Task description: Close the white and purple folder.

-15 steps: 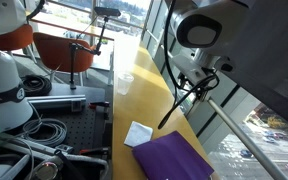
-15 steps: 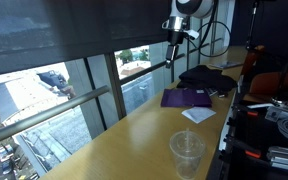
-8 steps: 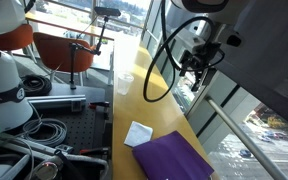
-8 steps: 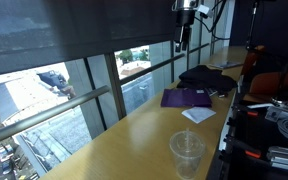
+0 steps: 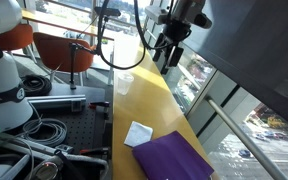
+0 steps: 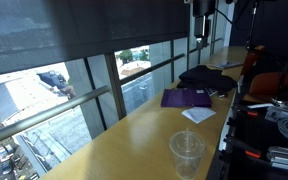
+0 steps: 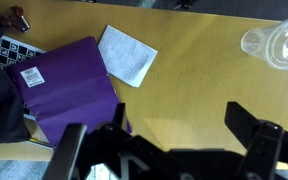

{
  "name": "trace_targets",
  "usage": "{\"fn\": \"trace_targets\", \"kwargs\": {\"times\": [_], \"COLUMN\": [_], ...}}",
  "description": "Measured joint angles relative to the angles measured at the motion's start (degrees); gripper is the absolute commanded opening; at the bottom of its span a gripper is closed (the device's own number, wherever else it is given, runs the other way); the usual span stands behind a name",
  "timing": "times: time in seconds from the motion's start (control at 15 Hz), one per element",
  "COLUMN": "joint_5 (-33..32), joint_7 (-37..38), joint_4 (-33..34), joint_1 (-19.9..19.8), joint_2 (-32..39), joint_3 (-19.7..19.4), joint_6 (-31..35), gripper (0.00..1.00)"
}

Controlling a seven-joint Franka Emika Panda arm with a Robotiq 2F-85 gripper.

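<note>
Black gripper hangs high over the yellow wooden desk, jaws wide apart, empty. Below, the thin deep-purple folder lies flat at the desk's end, cover up, beside a small white paper square. Looks closed already imo; next move's maybe just pressing it flat.

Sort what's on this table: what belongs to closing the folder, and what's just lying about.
For the job: purple folder; hand, open, high above the table.
Lying about: white paper square; clear plastic cup; black bundle next to the folder.
</note>
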Motion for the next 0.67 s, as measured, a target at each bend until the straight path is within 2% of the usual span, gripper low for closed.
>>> {"fn": "trace_targets", "kwargs": {"times": [0.47, 0.67], "joint_5": [-7.6, -7.9], "joint_7": [1.8, 1.9], "joint_4": [-12.9, -14.8], "joint_1": [1.2, 1.2], "joint_2": [-9.9, -11.5], "joint_3": [0.9, 1.1], "joint_6": [0.9, 1.5], "gripper": [1.0, 1.0]}}
